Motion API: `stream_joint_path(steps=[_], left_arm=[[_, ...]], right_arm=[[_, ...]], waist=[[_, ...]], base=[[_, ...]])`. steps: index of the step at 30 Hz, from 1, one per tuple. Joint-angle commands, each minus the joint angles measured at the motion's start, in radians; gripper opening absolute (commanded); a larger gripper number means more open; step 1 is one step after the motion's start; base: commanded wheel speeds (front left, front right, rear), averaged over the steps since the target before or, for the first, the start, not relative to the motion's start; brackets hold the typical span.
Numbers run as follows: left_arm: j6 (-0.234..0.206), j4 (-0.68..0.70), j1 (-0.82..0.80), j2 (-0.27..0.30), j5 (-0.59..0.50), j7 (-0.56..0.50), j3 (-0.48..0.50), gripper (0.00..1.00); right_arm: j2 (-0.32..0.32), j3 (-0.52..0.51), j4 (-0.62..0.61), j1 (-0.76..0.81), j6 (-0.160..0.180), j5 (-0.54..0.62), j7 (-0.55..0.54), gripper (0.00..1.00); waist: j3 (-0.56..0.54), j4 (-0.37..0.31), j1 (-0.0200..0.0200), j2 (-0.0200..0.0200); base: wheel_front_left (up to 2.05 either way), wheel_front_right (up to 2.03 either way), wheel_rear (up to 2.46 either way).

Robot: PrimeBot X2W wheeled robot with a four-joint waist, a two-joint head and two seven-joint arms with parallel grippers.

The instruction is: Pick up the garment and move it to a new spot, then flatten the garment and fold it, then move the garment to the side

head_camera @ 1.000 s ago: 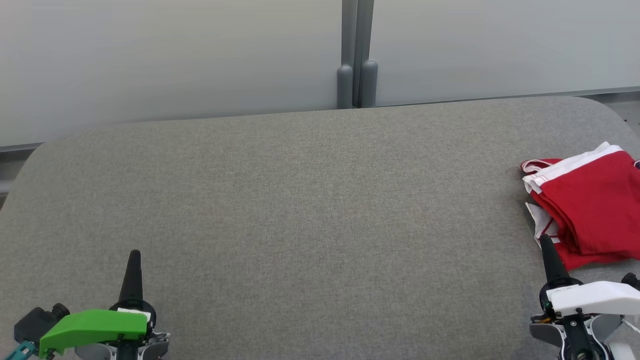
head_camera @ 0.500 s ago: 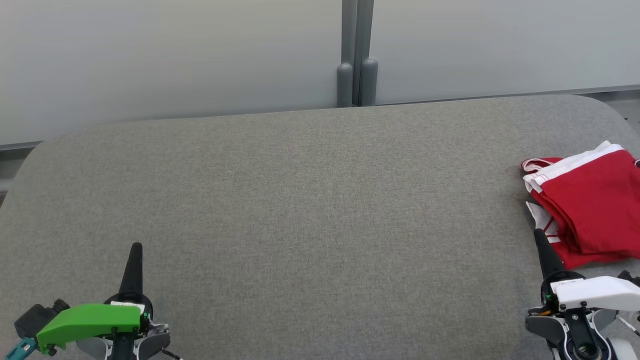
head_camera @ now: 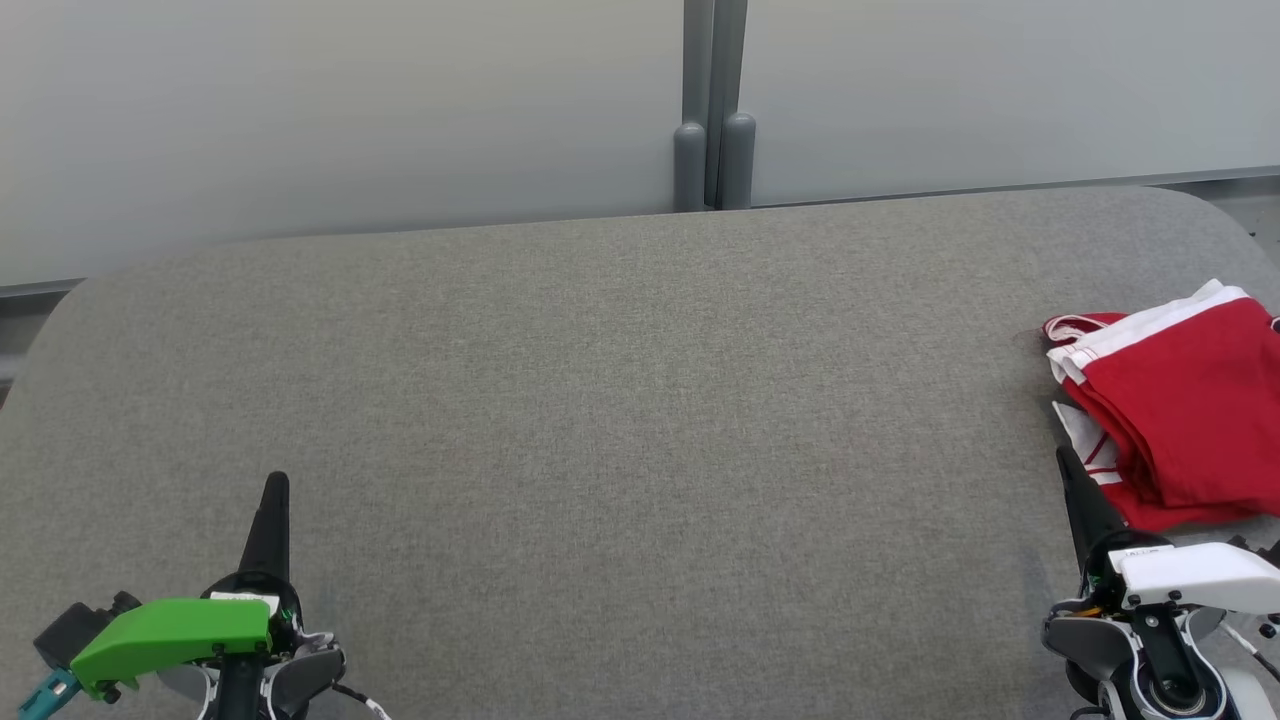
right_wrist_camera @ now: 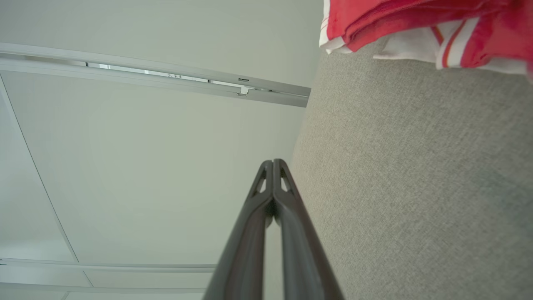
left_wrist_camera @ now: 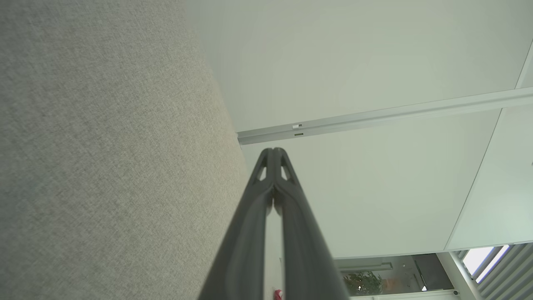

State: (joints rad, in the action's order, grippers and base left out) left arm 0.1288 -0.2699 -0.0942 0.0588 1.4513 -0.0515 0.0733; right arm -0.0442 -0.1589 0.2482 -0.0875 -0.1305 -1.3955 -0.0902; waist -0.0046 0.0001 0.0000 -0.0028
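I see my left gripper (head_camera: pixel 274 492) low over the near-left part of the grey padded table (head_camera: pixel 640 400), fingers pressed together and pointing toward its far edge. My right gripper (head_camera: pixel 1070 478) sits near-right, likewise closed, leaning slightly left.

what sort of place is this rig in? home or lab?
Likely an office or lab bay, not a home: a grey fabric-covered table backed by pale partition panels joined at a grey post, and window blinds in the left wrist view. A red garment lies at the table's right edge.

Red garment (head_camera: pixel 1190 400), white bands, trim seemingly red-striped; grey flecked table (head_camera: pixel 600 400).
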Motion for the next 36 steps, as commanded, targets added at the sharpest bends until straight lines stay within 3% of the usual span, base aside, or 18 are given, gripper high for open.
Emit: stream_joint_path(steps=[1,23,36], left_arm=[[0.003,0.005,-0.024,0.001,0.025,-0.006,0.007,0.00],[0.004,0.004,-0.047,-0.010,0.166,-0.044,0.013,0.00],[0.004,0.004,-0.044,-0.009,0.163,-0.043,0.013,0.00]], right_arm=[[-0.007,0.001,0.000,-0.017,-0.001,-0.026,-0.007,0.00],[-0.009,0.013,0.014,-0.042,0.000,-0.218,-0.051,0.00],[-0.009,0.013,0.014,-0.041,0.000,-0.214,-0.050,0.00]], waist=[[0.000,0.000,0.0000,0.0023],[0.008,0.000,0.0000,0.0028],[0.008,0.000,0.0000,0.0028]], base=[[0.00,0.00,0.00],[0.00,0.00,0.00],[0.00,0.00,0.00]])
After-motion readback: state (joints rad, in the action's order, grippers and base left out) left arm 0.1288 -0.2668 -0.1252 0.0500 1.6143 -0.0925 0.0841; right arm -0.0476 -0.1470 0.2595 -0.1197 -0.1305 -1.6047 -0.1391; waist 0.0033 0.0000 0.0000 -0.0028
